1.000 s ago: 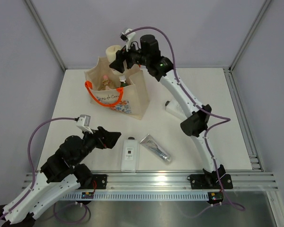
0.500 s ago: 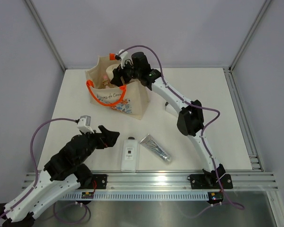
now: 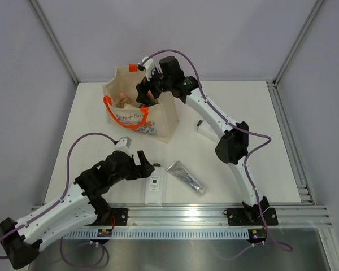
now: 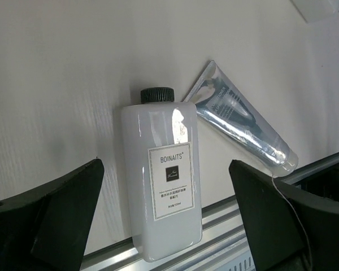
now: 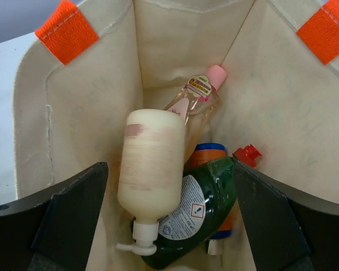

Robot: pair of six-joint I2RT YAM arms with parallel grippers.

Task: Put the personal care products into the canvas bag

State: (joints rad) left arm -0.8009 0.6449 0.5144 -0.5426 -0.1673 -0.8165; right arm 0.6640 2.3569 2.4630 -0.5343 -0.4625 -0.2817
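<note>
Left end effector point(image 4: 165, 166) spread wide, hangs over white bottle point(image 4: 161, 186) flat on worktop point(image 4: 73, 68); silver tube point(image 4: 240, 127) at its 2 o'clock, near cap. Right end effector point(image 5: 169, 169) apart, empty, above canvas bag point(image 5: 73, 113). Risk: glossy bottle squirts from closing grip, knocks tube.

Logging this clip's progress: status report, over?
Left gripper open over white BOINAITS bottle. Right gripper open above canvas bag, beige pump bottle lying loose inside. Nothing blocking; silver tube beside the white bottle.

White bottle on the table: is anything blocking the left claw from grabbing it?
Nothing visible does. The left gripper is open over the white bottle; the silver tube lies beside the bottle, off to one side.
</note>
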